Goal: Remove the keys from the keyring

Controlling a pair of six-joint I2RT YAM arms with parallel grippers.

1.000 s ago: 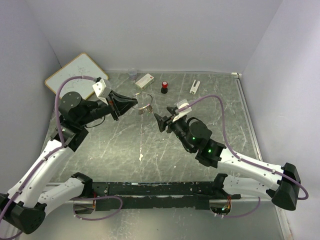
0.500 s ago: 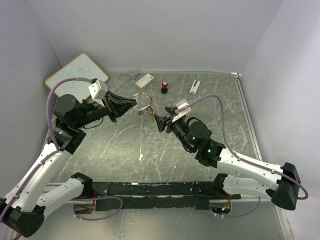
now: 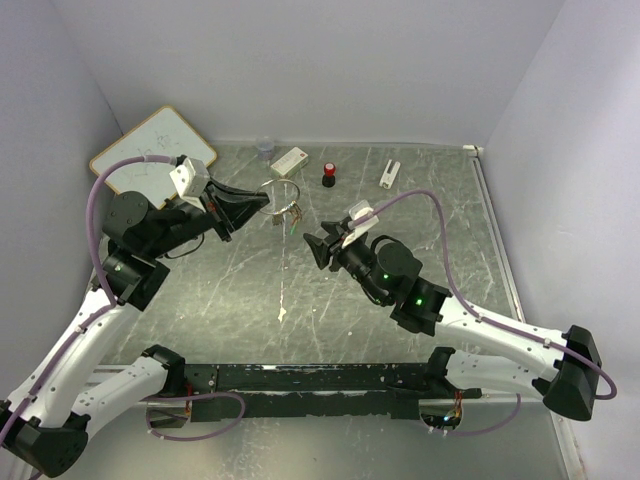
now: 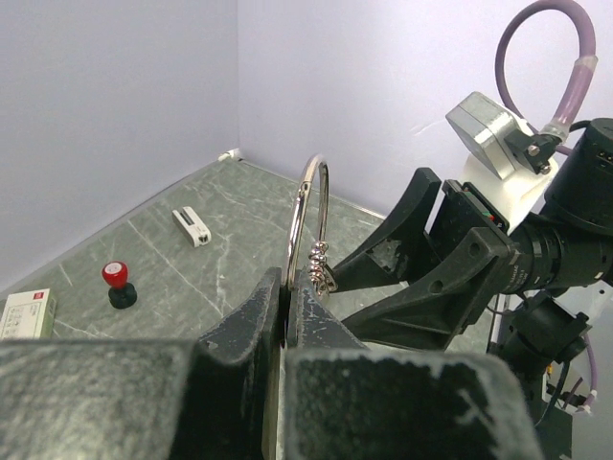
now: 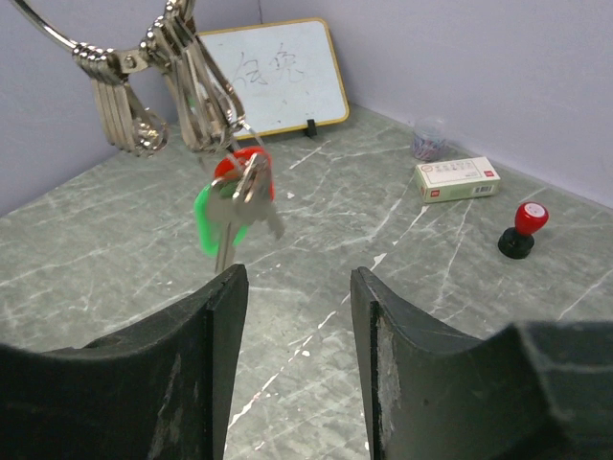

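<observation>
Right wrist view: right hand (image 5: 297,278) parted, just short of keys (image 5: 233,206), left hand (image 4: 287,307) pinching keyring (image 4: 299,206), so center b4 closing imo.

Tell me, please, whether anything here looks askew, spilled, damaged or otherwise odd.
Nothing stands out. The keyring is aloft only because the left gripper pinches it; the keys hang freely below. The whiteboard leans in the far left corner, propped, not fallen. No spill or damage shows.
</observation>
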